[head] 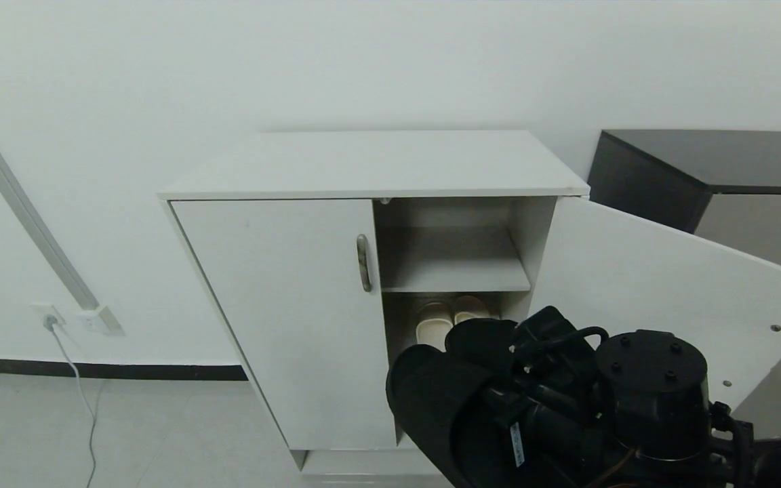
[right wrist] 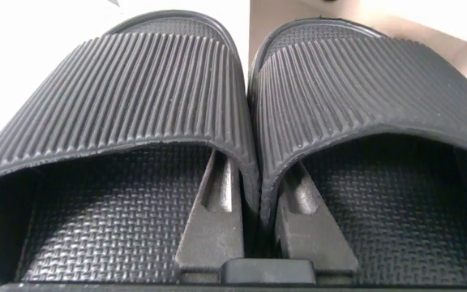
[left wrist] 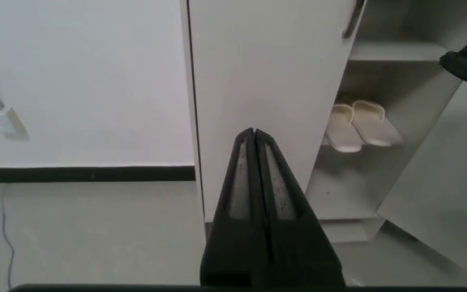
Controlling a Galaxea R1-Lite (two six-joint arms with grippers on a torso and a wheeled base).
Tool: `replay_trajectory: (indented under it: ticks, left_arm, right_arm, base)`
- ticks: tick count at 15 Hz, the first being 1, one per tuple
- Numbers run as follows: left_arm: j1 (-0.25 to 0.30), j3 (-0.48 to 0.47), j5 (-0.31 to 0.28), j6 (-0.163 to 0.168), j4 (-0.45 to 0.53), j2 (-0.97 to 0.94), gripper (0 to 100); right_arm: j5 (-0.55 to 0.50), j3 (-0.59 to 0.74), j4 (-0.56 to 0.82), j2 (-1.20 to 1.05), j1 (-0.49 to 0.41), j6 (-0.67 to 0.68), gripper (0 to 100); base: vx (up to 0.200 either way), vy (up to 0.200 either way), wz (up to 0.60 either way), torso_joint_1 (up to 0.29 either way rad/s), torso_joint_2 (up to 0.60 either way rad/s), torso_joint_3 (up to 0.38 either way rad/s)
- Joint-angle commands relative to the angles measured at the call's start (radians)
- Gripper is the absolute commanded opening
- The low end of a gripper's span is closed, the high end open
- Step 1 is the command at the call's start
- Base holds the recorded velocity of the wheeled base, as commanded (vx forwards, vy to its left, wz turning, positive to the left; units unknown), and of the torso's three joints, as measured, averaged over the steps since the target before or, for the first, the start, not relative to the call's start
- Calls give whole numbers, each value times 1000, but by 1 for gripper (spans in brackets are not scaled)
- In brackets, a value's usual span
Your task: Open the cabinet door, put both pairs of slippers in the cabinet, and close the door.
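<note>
The white cabinet (head: pixel 275 298) has its right door (head: pixel 662 285) swung open and its left door closed. A cream pair of slippers (head: pixel 446 318) (left wrist: pixel 362 126) lies on the lower shelf inside. My right gripper (right wrist: pixel 254 215) is shut on the black pair of slippers (head: pixel 445 386) (right wrist: pixel 242 105), one finger inside each slipper, pinching their inner sides together. This pair hangs in front of the open compartment, low and just outside it. My left gripper (left wrist: pixel 254 162) is shut and empty, out in front of the closed left door.
The upper shelf (head: pixel 451 271) is bare. A dark cabinet (head: pixel 668 169) stands right of the open door. A wall socket with a cable (head: pixel 51 318) sits low on the left wall. Bare floor (head: pixel 126 434) lies left of the cabinet.
</note>
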Motion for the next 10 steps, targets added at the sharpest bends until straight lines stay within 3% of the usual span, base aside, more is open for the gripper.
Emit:
replay_trajectory:
  ticks: [1,10]
  left_arm:
    - [0,0,0,0,0,0,0]
    - [1,-1,0,-1,0,0,0]
  right_arm:
    - [0,3,-2,3,5,0,0]
    - [0,44,-31,6,5,-2,0]
  base:
    - [0,0,0,-139,466,330]
    - [0,0,0,-86,455,365]
